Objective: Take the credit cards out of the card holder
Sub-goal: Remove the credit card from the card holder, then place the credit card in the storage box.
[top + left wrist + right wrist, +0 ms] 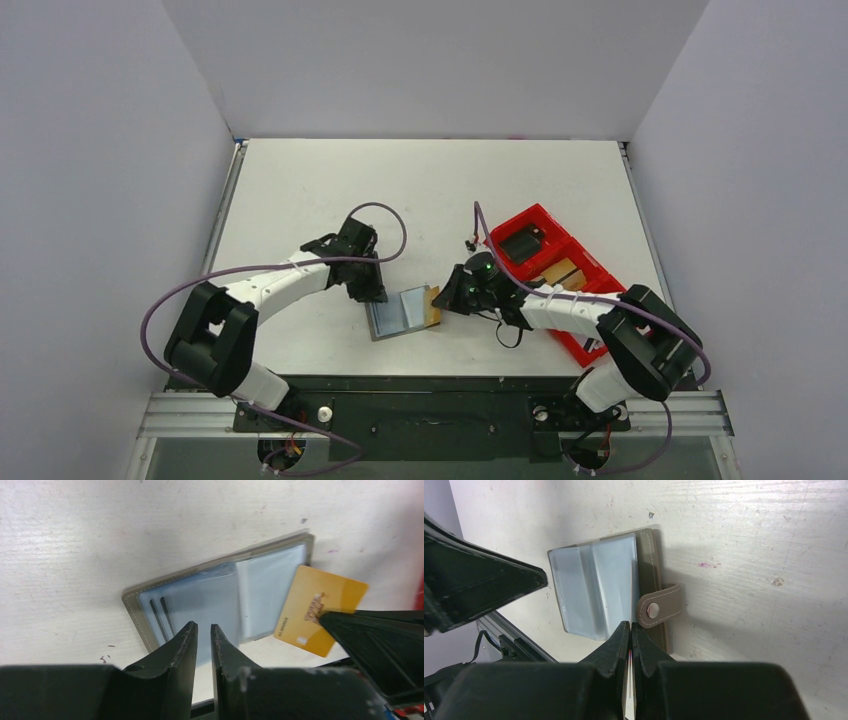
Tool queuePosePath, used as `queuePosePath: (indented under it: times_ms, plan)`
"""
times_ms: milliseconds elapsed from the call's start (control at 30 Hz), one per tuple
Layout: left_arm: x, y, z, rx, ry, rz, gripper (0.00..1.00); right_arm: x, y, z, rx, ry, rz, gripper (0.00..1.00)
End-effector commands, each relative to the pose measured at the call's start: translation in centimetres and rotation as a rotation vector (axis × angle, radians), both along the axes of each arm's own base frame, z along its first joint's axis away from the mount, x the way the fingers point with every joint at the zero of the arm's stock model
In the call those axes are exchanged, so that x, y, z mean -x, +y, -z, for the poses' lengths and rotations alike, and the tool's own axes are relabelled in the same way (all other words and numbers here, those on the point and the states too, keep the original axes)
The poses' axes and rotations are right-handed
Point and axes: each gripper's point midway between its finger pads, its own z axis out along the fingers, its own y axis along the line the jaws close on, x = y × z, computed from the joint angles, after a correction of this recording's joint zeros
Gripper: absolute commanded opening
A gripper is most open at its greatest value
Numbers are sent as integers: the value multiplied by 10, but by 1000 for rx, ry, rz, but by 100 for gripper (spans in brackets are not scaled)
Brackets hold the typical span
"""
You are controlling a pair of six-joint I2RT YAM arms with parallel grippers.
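Note:
The card holder (398,313) lies open on the table, blue-grey pockets up, and also shows in the left wrist view (220,595) and the right wrist view (594,590) with its snap tab (659,607). My left gripper (368,290) is shut with a thin gap, empty, tips (202,626) down over the holder's left half. My right gripper (447,297) is shut on a yellow-orange credit card (320,610) at the holder's right edge. The card is tilted and mostly outside the pockets. It is edge-on in the right wrist view (631,600), between the fingertips (630,626).
A long red tray (540,212) stands right of the holder, under my right arm. It holds a black block (520,243) and a tan flat piece (563,272). The table's front edge and black rail lie just below the holder. White walls enclose the table.

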Motion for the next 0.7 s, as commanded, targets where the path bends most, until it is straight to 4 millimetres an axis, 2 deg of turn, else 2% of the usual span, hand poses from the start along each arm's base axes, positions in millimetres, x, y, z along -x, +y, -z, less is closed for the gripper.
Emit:
queuePosePath:
  times_ms: [0,167,400,500,533,567,667]
  plan:
    - [-18,-7,-46,32,-111,33,19,-15,4,-30,-19,-82,7,0]
    - [-20,-16,-61,67,-142,62,25,-15,2,-42,-20,-98,10,0]
    - [-17,-40,-61,105,-143,120,27,-17,-8,-68,-15,-140,39,0]
    - [-16,-49,-58,117,-138,137,27,-15,-20,-80,15,-158,74,0]
    - [-16,-53,-59,126,-142,143,27,-15,-28,-78,45,-153,95,0]
    - [-16,-55,-58,128,-138,146,27,-15,-32,-87,41,-169,106,0]
    - [-16,-62,-57,140,-134,161,27,-13,-55,-92,108,-172,169,0]
